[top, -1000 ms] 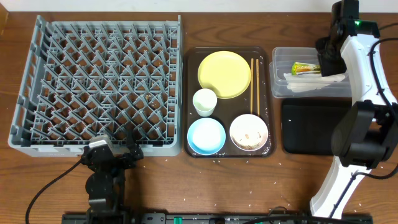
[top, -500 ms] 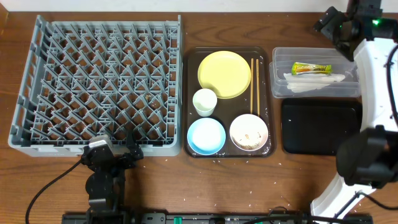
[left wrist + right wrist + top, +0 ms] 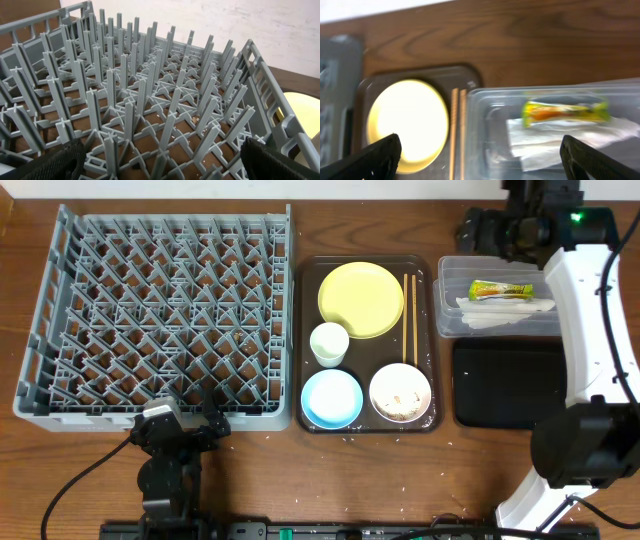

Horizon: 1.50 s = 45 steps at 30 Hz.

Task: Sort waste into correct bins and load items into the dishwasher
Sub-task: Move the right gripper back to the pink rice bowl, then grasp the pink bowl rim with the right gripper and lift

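Two arms in shot, and both hands are empty. The right gripper (image 3: 485,159) hangs at the upper right of the overhead view, jaws spread wide with nothing between them. Just below and to its right sits the clear tub (image 3: 445,275), and in it the green-and-yellow wrapper (image 3: 502,289) lies flat, touching the crumpled white paper (image 3: 505,307) under it, apart from the fingers. Below the tub is the black tray (image 3: 510,385). At centre, the brown tray (image 3: 305,330) carries the yellow plate (image 3: 360,300), chopsticks (image 3: 408,320), white cup (image 3: 329,343), blue bowl (image 3: 331,398) and white bowl (image 3: 400,391) with rice scraps. At lower left, the left gripper (image 3: 182,425) gapes fully open at the near edge of the grey dish rack (image 3: 160,320), gripping nothing.
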Tool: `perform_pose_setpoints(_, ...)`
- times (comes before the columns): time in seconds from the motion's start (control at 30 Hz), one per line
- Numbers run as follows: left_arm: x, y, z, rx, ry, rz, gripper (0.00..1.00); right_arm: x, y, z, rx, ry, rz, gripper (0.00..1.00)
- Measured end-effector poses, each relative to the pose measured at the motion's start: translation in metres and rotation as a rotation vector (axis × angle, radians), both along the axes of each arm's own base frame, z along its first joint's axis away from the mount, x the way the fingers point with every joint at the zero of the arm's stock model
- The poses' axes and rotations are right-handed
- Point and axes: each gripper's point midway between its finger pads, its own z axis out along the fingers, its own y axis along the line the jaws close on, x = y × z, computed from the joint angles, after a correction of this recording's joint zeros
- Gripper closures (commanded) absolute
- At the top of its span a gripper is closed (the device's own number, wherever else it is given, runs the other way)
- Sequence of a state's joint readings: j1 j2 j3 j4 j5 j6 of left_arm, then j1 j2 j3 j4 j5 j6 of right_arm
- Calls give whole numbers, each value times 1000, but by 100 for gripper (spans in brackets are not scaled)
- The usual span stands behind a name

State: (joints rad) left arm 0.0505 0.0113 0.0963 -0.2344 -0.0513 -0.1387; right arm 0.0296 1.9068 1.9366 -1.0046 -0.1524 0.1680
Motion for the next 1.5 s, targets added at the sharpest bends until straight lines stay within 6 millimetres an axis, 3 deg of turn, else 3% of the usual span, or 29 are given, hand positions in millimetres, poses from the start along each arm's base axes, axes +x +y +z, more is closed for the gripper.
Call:
perform_pose_setpoints(0.23, 0, 0, 0, 0, 0, 0, 0, -55, 77, -9, 17, 148, 244, 1)
perform_pose_setpoints(0.4, 0, 0, 0, 0, 0, 0, 0, -79, 109, -14, 14, 208, 325, 1)
perform_pose_setpoints(0.73, 0, 0, 0, 0, 0, 0, 0, -121, 121, -31, -3, 370, 353, 14)
perform_pose_setpoints(0.87, 0, 0, 0, 0, 0, 0, 0, -147, 135, -60, -22, 465, 387, 26)
perform_pose_setpoints(0.97, 0, 0, 0, 0, 0, 0, 0, -165, 140, -88, -34, 544, 380, 46)
perform_pose_setpoints(1.1, 0, 0, 0, 0, 0, 0, 0, -190, 153, -126, -57, 617, 332, 53)
perform_pose_setpoints(1.33, 0, 0, 0, 0, 1, 0, 0, -204, 164, -171, -157, 584, 151, 63)
perform_pose_setpoints(1.5, 0, 0, 0, 0, 1, 0, 0, -202, 170, -184, -168, 535, 96, 70)
